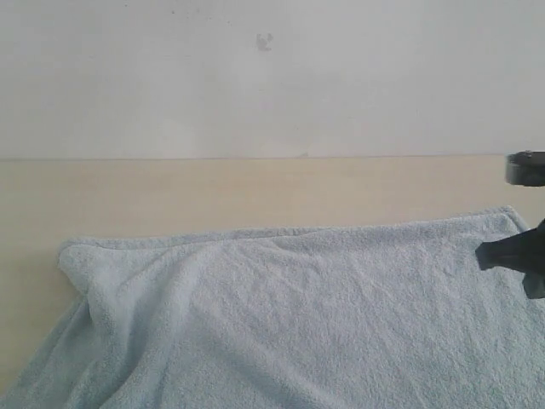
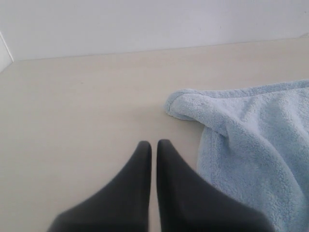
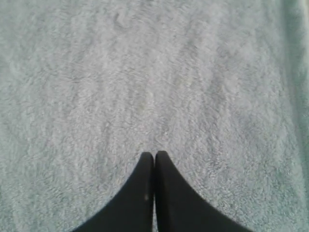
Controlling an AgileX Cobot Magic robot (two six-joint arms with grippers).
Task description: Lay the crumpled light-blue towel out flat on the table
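Towel (image 1: 324, 315) fills the lower frame on the bench (image 1: 213, 192), mostly spread, its upper-left corner (image 1: 78, 256) bunched. Soft, light, limp terry, judged best pinched at that hem. Left hand (image 2: 153, 145) is clenched empty beside it. Right hand (image 3: 154, 154) is clenched empty over the pile. No label or writing is visible.

Nothing legible showed in any view. The fluffy pale light-blue terry towel (image 1: 324, 315) and the smooth pale beige wooden table (image 1: 213, 192) bore no readable writing. A small grey mark (image 1: 265, 41) on the plain white wall (image 1: 400, 77) was too faint to read.
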